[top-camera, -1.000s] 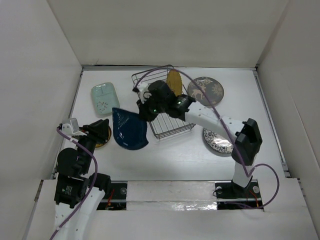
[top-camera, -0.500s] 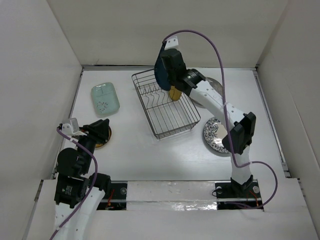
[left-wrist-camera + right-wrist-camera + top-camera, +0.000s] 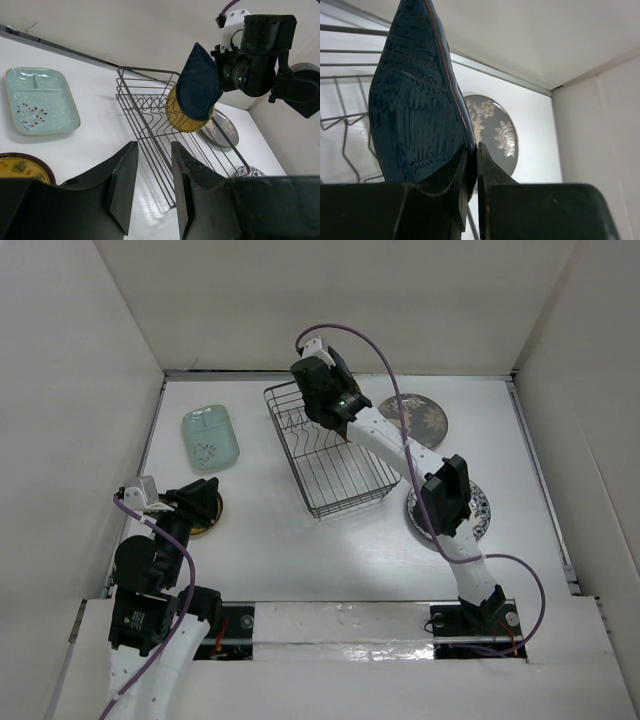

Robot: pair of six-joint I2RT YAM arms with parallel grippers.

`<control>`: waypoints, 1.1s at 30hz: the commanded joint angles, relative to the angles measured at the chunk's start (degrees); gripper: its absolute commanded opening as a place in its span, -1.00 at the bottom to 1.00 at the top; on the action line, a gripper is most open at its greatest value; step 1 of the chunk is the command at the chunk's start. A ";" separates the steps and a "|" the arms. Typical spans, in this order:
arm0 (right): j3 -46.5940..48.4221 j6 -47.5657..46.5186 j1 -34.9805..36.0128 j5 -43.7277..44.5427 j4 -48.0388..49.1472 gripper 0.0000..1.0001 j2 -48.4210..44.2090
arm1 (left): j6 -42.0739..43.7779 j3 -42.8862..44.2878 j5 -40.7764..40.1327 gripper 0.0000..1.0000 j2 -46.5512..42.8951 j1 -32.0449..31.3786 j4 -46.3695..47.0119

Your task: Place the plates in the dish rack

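The right end effector (image 3: 471, 150) is pinching the lower edge of the blue dish (image 3: 415, 110) between nearly closed fingers, and the dish is standing on edge above them with its pointed tip up. In the top view this end effector (image 3: 318, 380) is hanging over the far end of the rack (image 3: 340, 480). In the left wrist view the blue dish (image 3: 197, 85) is sitting beside the right end effector (image 3: 218, 72), directly over the yellow plate (image 3: 182, 120), which is standing upright among the tines of the rack (image 3: 131, 102); whether dish and plate are touching cannot be told. The deer plate (image 3: 492, 127) is lying flat on the table (image 3: 270, 550) beyond and below the right end effector. The patterned plate (image 3: 478, 510) is lying well behind it, partly under the right arm. The left end effector (image 3: 152, 147) is standing partly open and is gripping nothing. The second yellow plate (image 3: 20, 167) is lying just to its left, and the mint dish (image 3: 40, 102) is lying farther ahead on the same side.
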 commanded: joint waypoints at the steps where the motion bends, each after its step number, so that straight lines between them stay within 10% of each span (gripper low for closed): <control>1: 1.06 -5.32 0.22 8.36 10.17 -1.00 -4.64 | 0.17 -0.09 0.55 -0.40 0.09 0.38 1.98; 33: -4.04 3.20 1.80 -1.30 5.52 -1.00 4.14 | 0.08 -0.09 -0.24 -0.40 0.44 0.38 1.71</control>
